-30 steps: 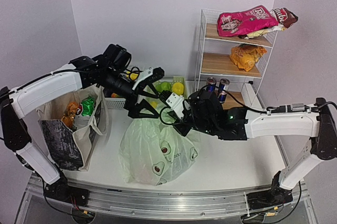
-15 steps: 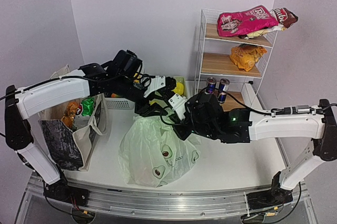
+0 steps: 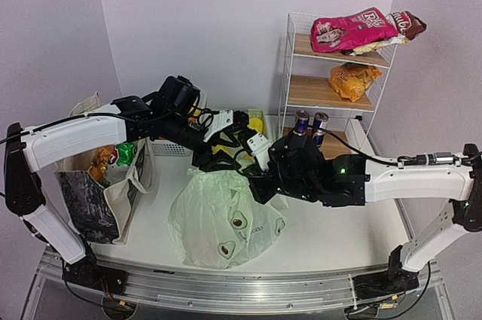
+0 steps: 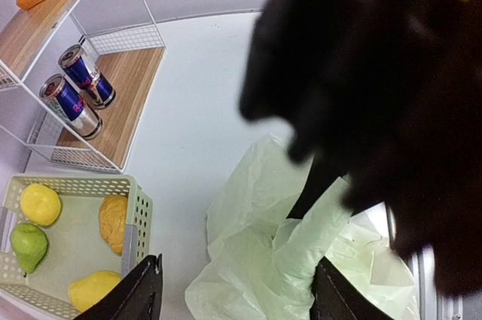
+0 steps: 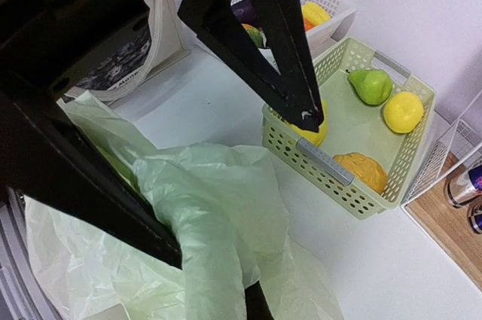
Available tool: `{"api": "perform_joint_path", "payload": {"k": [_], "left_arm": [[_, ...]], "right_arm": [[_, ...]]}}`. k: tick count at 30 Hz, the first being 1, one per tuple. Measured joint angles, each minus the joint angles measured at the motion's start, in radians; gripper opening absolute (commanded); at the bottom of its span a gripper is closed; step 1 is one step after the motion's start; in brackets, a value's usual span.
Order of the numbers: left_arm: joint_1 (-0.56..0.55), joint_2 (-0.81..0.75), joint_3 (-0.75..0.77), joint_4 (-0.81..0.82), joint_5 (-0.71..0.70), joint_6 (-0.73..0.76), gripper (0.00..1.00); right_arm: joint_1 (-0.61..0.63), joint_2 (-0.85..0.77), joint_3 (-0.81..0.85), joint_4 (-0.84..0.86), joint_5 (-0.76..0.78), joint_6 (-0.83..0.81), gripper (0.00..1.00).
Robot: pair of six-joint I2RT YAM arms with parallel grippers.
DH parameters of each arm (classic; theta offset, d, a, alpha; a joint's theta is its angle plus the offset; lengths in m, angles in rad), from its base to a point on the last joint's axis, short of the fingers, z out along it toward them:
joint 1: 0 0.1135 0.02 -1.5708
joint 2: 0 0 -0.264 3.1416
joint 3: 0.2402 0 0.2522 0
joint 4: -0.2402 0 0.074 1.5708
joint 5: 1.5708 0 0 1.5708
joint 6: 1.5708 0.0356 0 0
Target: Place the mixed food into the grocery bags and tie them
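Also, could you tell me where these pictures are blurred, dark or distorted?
Left wrist: a black shape close to the lens is fully out of focus, while the drink cans are sharp. Right wrist: black gripper fingers are featureless silhouettes; the green basket is crisp. Top external: evenly lit, edges bowed.

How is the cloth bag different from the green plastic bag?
The canvas tote stands upright and open; the green plastic bag slumps with its top bunched. The tote is beige with a black-and-white panel; the plastic bag is pale green with avocado prints. Both sit on the table.
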Motion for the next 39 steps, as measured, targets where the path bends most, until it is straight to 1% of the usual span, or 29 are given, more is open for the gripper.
{"api": "perform_joint_path", "payload": {"k": [3,9,11,12,14,16,17,19,22,24,25,27,28,29,30,32,33,35,36,37,39], "left_arm": [[0.002,-0.004,-0.002,0.0,0.042,0.001,0.66],[-0.002,-0.01,-0.02,-0.04,0.099,0.035,0.51],[-0.007,-0.01,-0.025,-0.058,0.099,0.056,0.41],[-0.009,-0.01,-0.026,-0.064,0.099,0.064,0.34],[-0.012,-0.01,-0.026,-0.078,0.096,0.083,0.27],[-0.014,-0.01,-0.025,-0.083,0.094,0.09,0.22],[-0.014,-0.01,-0.025,-0.082,0.094,0.091,0.17],[-0.014,-0.01,-0.024,-0.083,0.095,0.097,0.02],[-0.014,-0.01,-0.023,-0.085,0.094,0.105,0.0],[-0.015,-0.011,-0.023,-0.08,0.084,0.106,0.0],[-0.015,-0.012,-0.025,-0.073,0.075,0.107,0.0],[-0.017,-0.023,-0.041,-0.033,0.047,0.116,0.0],[-0.017,-0.042,-0.069,0.006,0.024,0.131,0.0],[-0.018,-0.061,-0.096,0.036,0.006,0.146,0.0],[-0.017,-0.086,-0.131,0.073,-0.014,0.167,0.0],[-0.017,-0.139,-0.206,0.153,-0.048,0.224,0.0],[-0.017,-0.169,-0.25,0.198,-0.061,0.256,0.0],[-0.017,-0.232,-0.334,0.272,-0.077,0.335,0.0],[-0.017,-0.263,-0.375,0.309,-0.082,0.377,0.0],[-0.017,-0.29,-0.412,0.348,-0.086,0.423,0.0],[-0.017,-0.336,-0.483,0.426,-0.086,0.51,0.0]], "right_arm": [[0.002,-0.03,0.0,-0.01,-0.005,0.05,0.0],[0.001,-0.076,0.007,-0.005,-0.037,0.097,0.0],[0.001,-0.076,0.015,-0.003,-0.055,0.096,0.0],[0.001,-0.076,0.017,-0.003,-0.063,0.096,0.0],[0.001,-0.076,0.02,-0.006,-0.08,0.093,0.0],[0.0,-0.076,0.03,-0.02,-0.097,0.089,0.0],[-0.002,-0.076,0.035,-0.026,-0.104,0.088,0.0],[-0.005,-0.076,0.042,-0.039,-0.113,0.084,0.0],[-0.005,-0.076,0.052,-0.063,-0.133,0.075,0.0],[-0.006,-0.074,0.067,-0.093,-0.164,0.065,0.02],[-0.008,-0.072,0.08,-0.113,-0.186,0.057,0.08],[-0.016,-0.068,0.111,-0.162,-0.248,0.037,0.26],[-0.022,-0.067,0.128,-0.189,-0.283,0.032,0.36],[-0.028,-0.067,0.15,-0.223,-0.32,0.021,0.5],[-0.034,-0.067,0.173,-0.253,-0.354,0.011,0.62],[-0.045,-0.068,0.214,-0.305,-0.419,-0.007,0.8],[-0.051,-0.068,0.232,-0.331,-0.453,-0.017,0.84],[-0.067,-0.075,0.261,-0.378,-0.529,-0.042,0.87],[-0.076,-0.079,0.274,-0.397,-0.566,-0.051,0.86],[-0.088,-0.084,0.286,-0.412,-0.602,-0.054,0.84],[-0.121,-0.09,0.315,-0.435,-0.648,-0.061,0.76]]}}
